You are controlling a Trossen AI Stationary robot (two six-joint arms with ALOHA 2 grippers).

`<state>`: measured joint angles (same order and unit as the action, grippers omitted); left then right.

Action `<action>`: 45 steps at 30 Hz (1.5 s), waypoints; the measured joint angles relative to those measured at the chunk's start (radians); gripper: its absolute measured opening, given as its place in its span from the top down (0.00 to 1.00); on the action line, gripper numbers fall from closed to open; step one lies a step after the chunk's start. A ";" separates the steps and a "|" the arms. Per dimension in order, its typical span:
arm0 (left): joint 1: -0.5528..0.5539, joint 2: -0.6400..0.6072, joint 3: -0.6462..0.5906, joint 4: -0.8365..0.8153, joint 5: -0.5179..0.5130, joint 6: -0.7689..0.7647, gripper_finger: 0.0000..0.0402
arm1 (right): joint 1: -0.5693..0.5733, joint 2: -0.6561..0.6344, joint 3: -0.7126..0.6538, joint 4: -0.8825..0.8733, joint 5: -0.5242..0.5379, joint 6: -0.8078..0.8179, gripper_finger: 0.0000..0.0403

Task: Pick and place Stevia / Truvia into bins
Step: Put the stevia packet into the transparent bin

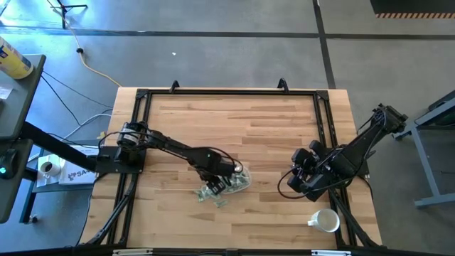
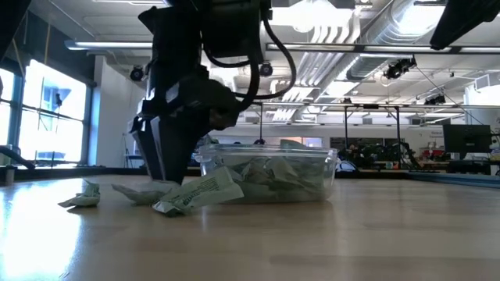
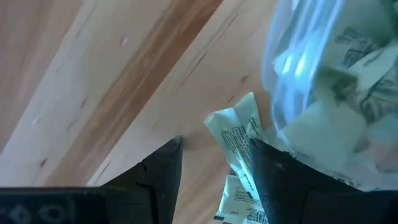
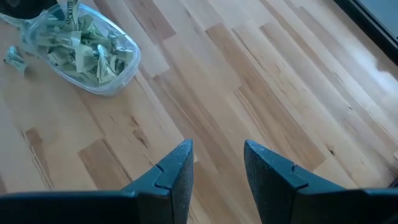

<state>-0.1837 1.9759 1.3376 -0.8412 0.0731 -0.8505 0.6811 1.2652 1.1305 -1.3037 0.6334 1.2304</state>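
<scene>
**Left end effector down among loose packets beside the filled container**

Overhead, the left end effector (image 1: 217,181) was low over the table (image 1: 249,128), right at the clear container (image 1: 238,181), with loose Stevia packets (image 1: 212,193) scattered just beside it on the near side. The right end effector (image 1: 298,181) waited well apart on the right, and a white mug (image 1: 326,221) stood near the table's front right corner.

From table height, the container (image 2: 269,176) sat flat, packed with crumpled packets. The left end effector (image 2: 168,160) reached down to the table just beside it, among several loose packets (image 2: 195,195) lying against the container's wall; one more packet (image 2: 82,199) lay apart.

In the left wrist view, the fingers (image 3: 163,174) were spread apart, with a packet (image 3: 239,140) lying between them on the table, not pinched, touching the container's wall (image 3: 292,74).

In the right wrist view, the right fingers (image 4: 177,171) stood parted with nothing between them, above bare wood; the filled container (image 4: 84,50) lay far off.
</scene>
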 joint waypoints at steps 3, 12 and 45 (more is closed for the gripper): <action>0.000 0.000 -0.002 0.024 0.002 -0.001 0.45 | 0.000 0.000 0.000 0.000 -0.008 0.000 0.67; 0.000 -0.006 -0.039 0.004 -0.033 0.060 0.59 | 0.000 0.000 0.000 -0.011 -0.007 0.001 0.67; 0.050 -0.190 -0.025 0.446 -0.032 0.479 0.93 | -0.059 0.000 0.000 -0.011 -0.028 0.010 0.67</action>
<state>-0.1338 1.7859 1.3127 -0.3956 0.0410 -0.3712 0.6216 1.2655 1.1305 -1.3150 0.6053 1.2405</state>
